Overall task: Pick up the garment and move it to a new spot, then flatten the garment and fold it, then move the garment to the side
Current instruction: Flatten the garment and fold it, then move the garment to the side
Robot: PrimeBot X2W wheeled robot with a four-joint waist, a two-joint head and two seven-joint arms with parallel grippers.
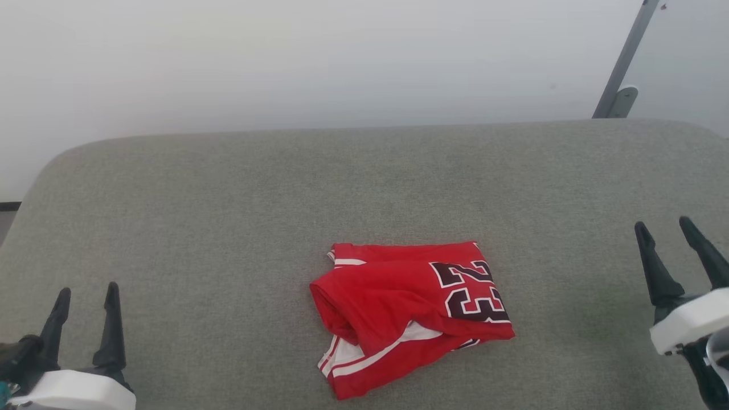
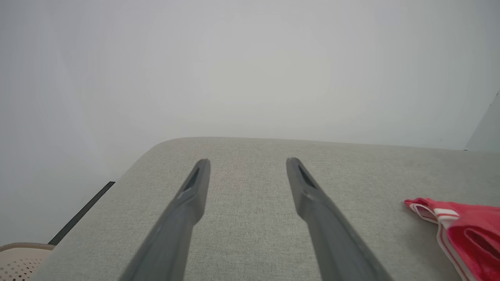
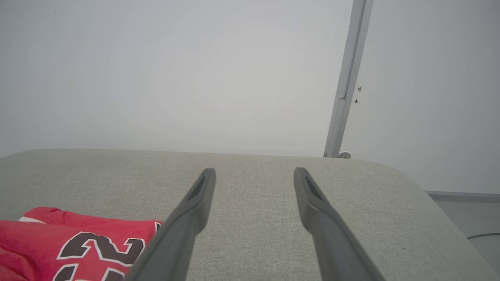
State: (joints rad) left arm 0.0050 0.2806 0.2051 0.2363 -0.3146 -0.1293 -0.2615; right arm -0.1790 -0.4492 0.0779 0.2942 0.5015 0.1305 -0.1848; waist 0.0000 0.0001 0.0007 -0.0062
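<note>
One left gripper sits at the lower left of the head view, above the near left part of a single grey fabric-covered worktop with rounded corners. Its two long dark fingers are spread apart with nothing between them, and bare cloth shows in the gap in the left wrist view. At the lower left corner of that view lies one beige perforated object, too little of it showing to tell what it is. One garment, a red jersey-style shirt with white-and-red striped trim and a black, white-outlined number 23, lies folded into a loose bundle on the worktop's near middle, between the two grippers and well apart from both. One right gripper hangs at the right edge of the head view, its two dark fingers likewise spread and holding nothing. Behind the worktop's far right corner, one slim grey post leans against the pale wall.
</note>
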